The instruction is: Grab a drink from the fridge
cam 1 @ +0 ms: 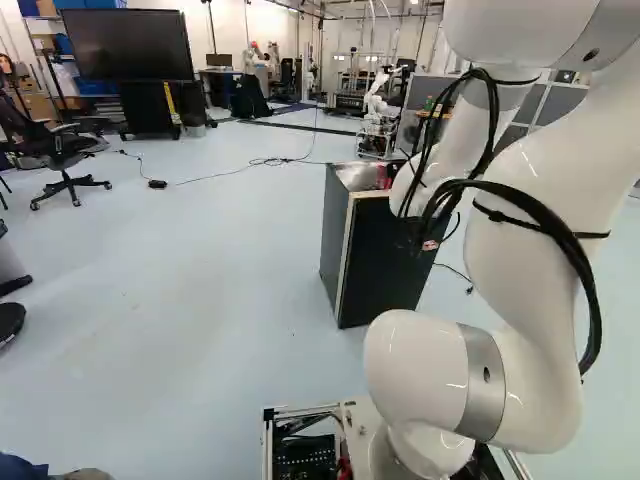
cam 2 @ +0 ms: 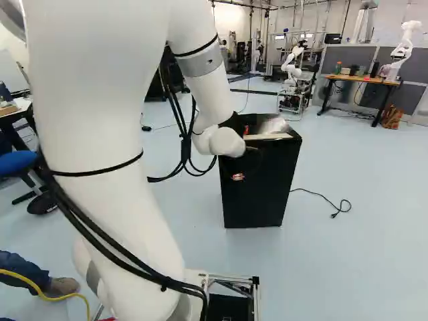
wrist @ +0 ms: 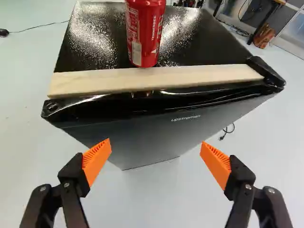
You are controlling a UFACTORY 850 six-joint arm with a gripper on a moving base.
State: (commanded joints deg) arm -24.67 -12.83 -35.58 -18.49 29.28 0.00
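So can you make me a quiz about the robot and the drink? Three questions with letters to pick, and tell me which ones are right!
1. Where is the red can?
A) on the floor
B) on top of the fridge
C) on a chair

2. What colour are the pads on the fingers?
A) green
B) blue
C) orange

3. How is the gripper?
A) open
B) shut on the can
C) shut on nothing

Right letters:
1: B, the can stands on the fridge's top, behind the wooden strip.
2: C, both pads show bright orange.
3: A, the fingers stand wide apart with nothing gripped.
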